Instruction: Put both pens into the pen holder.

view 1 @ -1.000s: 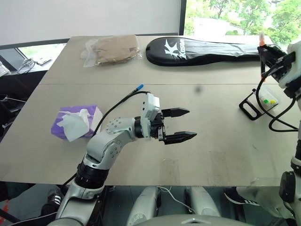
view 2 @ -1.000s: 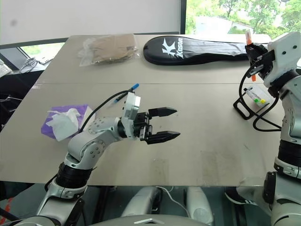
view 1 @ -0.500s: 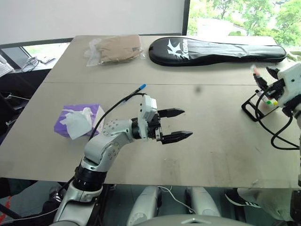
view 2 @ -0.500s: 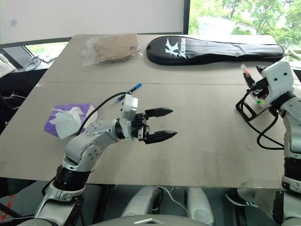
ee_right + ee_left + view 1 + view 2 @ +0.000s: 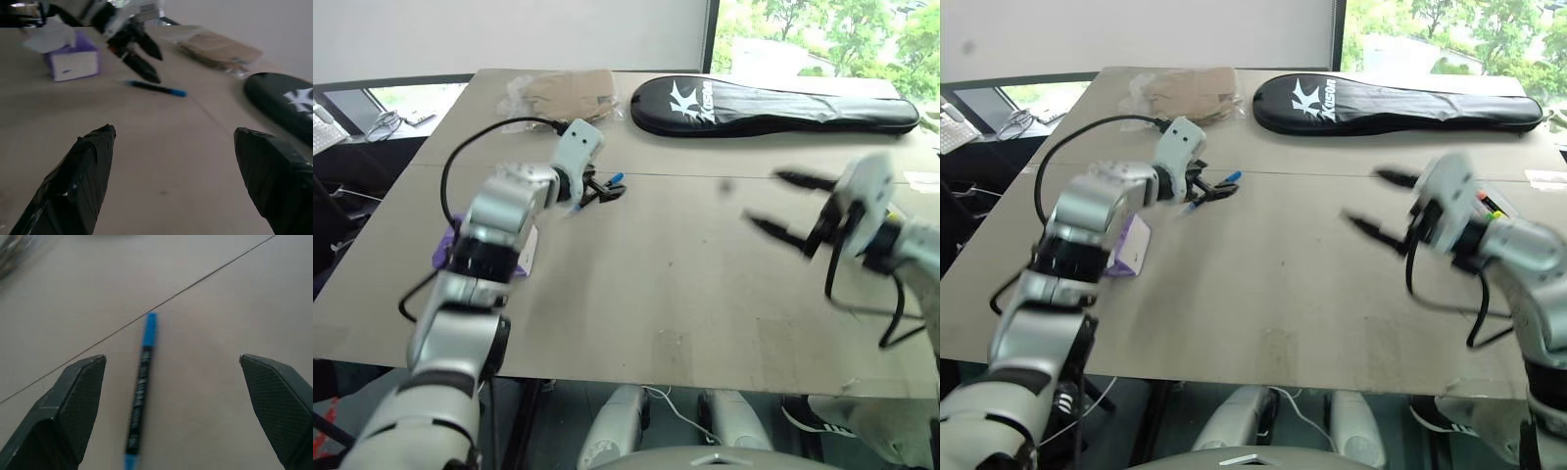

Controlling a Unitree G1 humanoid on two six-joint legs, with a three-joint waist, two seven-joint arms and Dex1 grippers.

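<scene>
The blue-capped pen lies flat on the table just short of the seam, also seen as a black barrel with a blue cap. My left gripper is open over it, one finger on each side of the barrel, not touching it. My right gripper is open and empty above the middle-right of the table, pointing towards the left arm. The pen holder sits mostly hidden behind my right hand; coloured marker tips show in it. I cannot pick out the orange-ended pen among them.
A purple tissue box stands beside my left arm near the table's left edge. A black racket bag and a bagged brown item lie along the far edge. Bare tabletop lies between the two grippers.
My right gripper has opened, let go of the orange-ended pen and drawn away from the holder towards the table's middle. My left arm has swung to the blue-capped pen. The camera has shifted.
</scene>
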